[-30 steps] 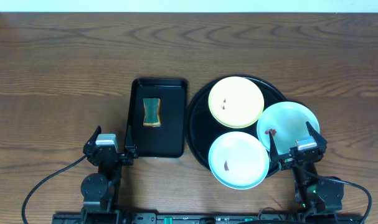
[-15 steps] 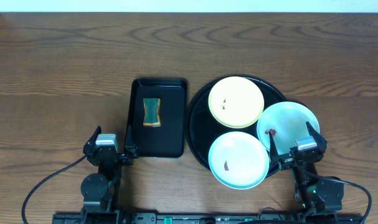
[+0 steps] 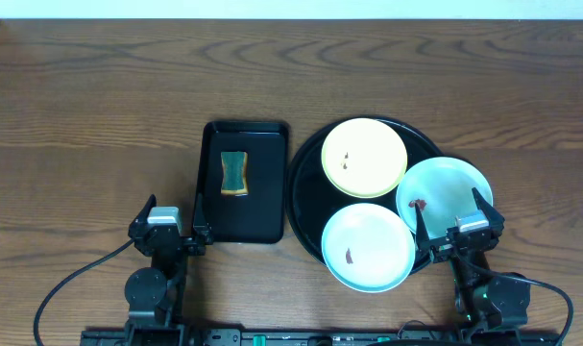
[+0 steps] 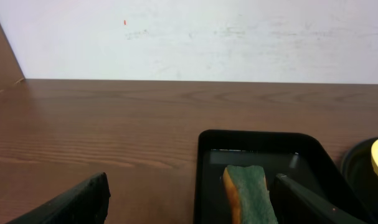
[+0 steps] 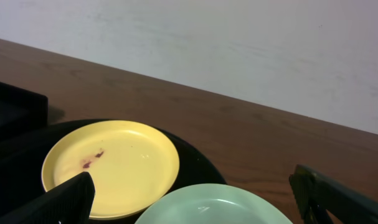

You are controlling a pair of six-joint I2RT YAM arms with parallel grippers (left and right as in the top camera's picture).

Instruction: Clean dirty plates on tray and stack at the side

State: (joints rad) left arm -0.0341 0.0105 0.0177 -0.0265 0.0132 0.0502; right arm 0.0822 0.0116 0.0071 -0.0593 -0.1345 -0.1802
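The round black tray (image 3: 308, 183) holds three plates. A pale yellow plate (image 3: 364, 158) with small smears lies at its back; it also shows in the right wrist view (image 5: 114, 165). A mint-white plate (image 3: 368, 247) with a reddish smear lies at the front. Another mint-white plate (image 3: 447, 192) with a smear overhangs the tray's right rim, and shows in the right wrist view (image 5: 220, 213). My right gripper (image 3: 459, 223) is open and empty, just in front of that plate. My left gripper (image 3: 168, 223) is open and empty at the front left.
A rectangular black tray (image 3: 245, 216) left of the round tray holds a green and yellow sponge (image 3: 234, 173), seen close in the left wrist view (image 4: 250, 194). Bare wooden table (image 3: 99, 115) surrounds them. A white wall stands at the back.
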